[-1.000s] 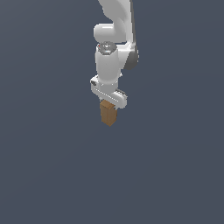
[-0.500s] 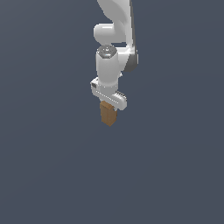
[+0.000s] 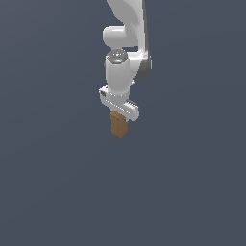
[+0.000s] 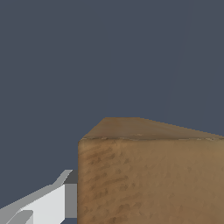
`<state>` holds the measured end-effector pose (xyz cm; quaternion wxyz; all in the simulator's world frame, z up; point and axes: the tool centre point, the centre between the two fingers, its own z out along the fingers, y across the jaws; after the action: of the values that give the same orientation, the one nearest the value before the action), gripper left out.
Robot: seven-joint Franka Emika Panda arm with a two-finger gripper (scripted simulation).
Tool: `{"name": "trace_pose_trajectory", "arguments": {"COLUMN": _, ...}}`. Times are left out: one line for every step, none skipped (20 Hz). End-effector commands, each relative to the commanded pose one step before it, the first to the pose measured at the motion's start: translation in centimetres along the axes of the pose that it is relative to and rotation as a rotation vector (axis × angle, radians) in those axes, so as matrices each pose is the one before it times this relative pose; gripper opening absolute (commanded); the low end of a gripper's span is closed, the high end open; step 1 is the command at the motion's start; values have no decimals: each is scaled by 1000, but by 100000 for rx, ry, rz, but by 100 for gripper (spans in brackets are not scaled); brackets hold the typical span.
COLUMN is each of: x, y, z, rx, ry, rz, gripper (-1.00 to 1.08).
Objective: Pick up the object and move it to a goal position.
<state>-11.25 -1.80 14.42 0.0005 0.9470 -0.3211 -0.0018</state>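
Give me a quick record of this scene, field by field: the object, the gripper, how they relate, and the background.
object: brown wood-grain block, upright, standing on the floor below the gripper
gripper: white gripper, shut on the block's upper part
finger seen: one white finger beside the block in the wrist view
contact: block touches the gripper and the floor
surroundings: plain dark grey-blue background; no goal marker visible

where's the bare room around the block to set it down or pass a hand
Everything around the brown block is bare dark grey: the wide stretch below it and both flanks on the exterior view's left and right. Only directly above is crowded, where the gripper and the white arm hang.
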Motion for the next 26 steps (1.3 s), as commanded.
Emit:
{"name": "trace_pose_trajectory", "arguments": {"x": 179, "y": -29, "z": -614, "rx": 294, "ry": 376, "rz": -19, "gripper": -100}}
{"name": "trace_pose_trajectory", "arguments": {"x": 53, "y": 45, "z": -279, "rx": 0, "ry": 0, "rz": 0, "gripper": -100}}
{"name": "trace_pose_trajectory", "arguments": {"x": 62, "y": 53, "z": -329, "rx": 0, "ry": 0, "rz": 0, "gripper": -100}}
{"name": "trace_pose_trajectory", "arguments": {"x": 72, "y": 61, "z": -379, "rx": 0, "ry": 0, "rz": 0, "gripper": -100}}
{"name": "trace_pose_trajectory", "arguments": {"x": 81, "y": 68, "z": -428, "rx": 0, "ry": 0, "rz": 0, "gripper": -100}}
{"name": "trace_pose_trajectory", "arguments": {"x": 91, "y": 76, "z": -478, "rx": 0, "ry": 0, "rz": 0, "gripper": -100}}
{"name": "trace_pose_trajectory", "arguments": {"x": 100, "y": 84, "z": -527, "rx": 0, "ry": 0, "rz": 0, "gripper": -100}}
{"name": "trace_pose_trajectory", "arguments": {"x": 110, "y": 91, "z": -576, "rx": 0, "ry": 0, "rz": 0, "gripper": -100}}
{"name": "trace_pose_trajectory", "arguments": {"x": 119, "y": 99, "z": -625, "rx": 0, "ry": 0, "rz": 0, "gripper": -100}}
{"name": "trace_pose_trajectory", "arguments": {"x": 129, "y": 107, "z": -673, "rx": 0, "ry": 0, "rz": 0, "gripper": -100}}
{"name": "trace_pose_trajectory", "arguments": {"x": 138, "y": 114, "z": -722, "rx": 0, "ry": 0, "rz": 0, "gripper": -100}}
{"name": "trace_pose_trajectory", "arguments": {"x": 148, "y": 121, "z": -771, "rx": 0, "ry": 0, "rz": 0, "gripper": -100}}
{"name": "trace_pose_trajectory", "arguments": {"x": 158, "y": 129, "z": -820, "rx": 0, "ry": 0, "rz": 0, "gripper": -100}}
{"name": "trace_pose_trajectory", "arguments": {"x": 168, "y": 136, "z": -869, "rx": 0, "ry": 0, "rz": 0, "gripper": -100}}
{"name": "trace_pose_trajectory", "arguments": {"x": 178, "y": 143, "z": -918, "rx": 0, "ry": 0, "rz": 0, "gripper": -100}}
{"name": "trace_pose_trajectory", "arguments": {"x": 213, "y": 173, "z": -944, "rx": 2, "ry": -43, "rz": 54, "gripper": -100}}
{"name": "trace_pose_trajectory", "arguments": {"x": 192, "y": 151, "z": -978, "rx": 0, "ry": 0, "rz": 0, "gripper": -100}}
{"name": "trace_pose_trajectory", "arguments": {"x": 193, "y": 151, "z": -979, "rx": 0, "ry": 0, "rz": 0, "gripper": -100}}
{"name": "trace_pose_trajectory", "arguments": {"x": 194, "y": 150, "z": -980, "rx": 0, "ry": 0, "rz": 0, "gripper": -100}}
{"name": "trace_pose_trajectory", "arguments": {"x": 196, "y": 150, "z": -981, "rx": 0, "ry": 0, "rz": 0, "gripper": -100}}
{"name": "trace_pose_trajectory", "arguments": {"x": 198, "y": 149, "z": -983, "rx": 0, "ry": 0, "rz": 0, "gripper": -100}}
{"name": "trace_pose_trajectory", "arguments": {"x": 200, "y": 148, "z": -984, "rx": 0, "ry": 0, "rz": 0, "gripper": -100}}
{"name": "trace_pose_trajectory", "arguments": {"x": 202, "y": 147, "z": -986, "rx": 0, "ry": 0, "rz": 0, "gripper": -100}}
{"name": "trace_pose_trajectory", "arguments": {"x": 204, "y": 147, "z": -988, "rx": 0, "ry": 0, "rz": 0, "gripper": -100}}
{"name": "trace_pose_trajectory", "arguments": {"x": 206, "y": 146, "z": -989, "rx": 0, "ry": 0, "rz": 0, "gripper": -100}}
{"name": "trace_pose_trajectory", "arguments": {"x": 209, "y": 145, "z": -991, "rx": 0, "ry": 0, "rz": 0, "gripper": -100}}
